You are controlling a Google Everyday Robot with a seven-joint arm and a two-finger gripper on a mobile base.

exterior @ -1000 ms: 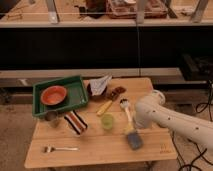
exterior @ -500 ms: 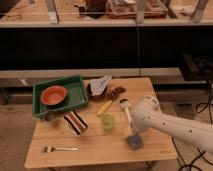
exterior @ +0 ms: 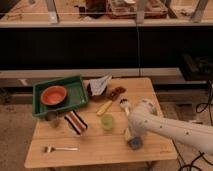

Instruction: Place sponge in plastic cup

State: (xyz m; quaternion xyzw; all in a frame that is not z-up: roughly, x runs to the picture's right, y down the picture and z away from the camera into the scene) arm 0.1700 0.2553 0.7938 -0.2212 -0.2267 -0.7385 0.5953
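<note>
Gripper (exterior: pixel 130 135): right at the flat blue-grey sponge (exterior: pixel 135 144); grip, we can't tell.
Tip: we drop it endwise into the small yellow-green plastic cup (exterior: pixel 108 121).

Count on table (exterior: pixel 95 150):
- Cups: 2. One yellow-green plastic cup (exterior: pixel 108 122) at centre, one dull brownish-grey cup (exterior: pixel 52 118) at left.
- Cloths: 2. One striped cloth (exterior: pixel 75 122), one grey folded cloth (exterior: pixel 100 85).
- Green tray (exterior: pixel 75 97): 1, far left.
- Orange bowl (exterior: pixel 53 94): 1, in the tray.
- Fork (exterior: pixel 60 148): 1, near left.
- Sponge (exterior: pixel 135 144): 1, near right.
- Yellow-handled utensil (exterior: pixel 105 107): 1.
- Dark brown item (exterior: pixel 116 92): 1, kind unclear.
- Gripper (exterior: pixel 129 135): 1, near right, just beside the sponge.
</note>
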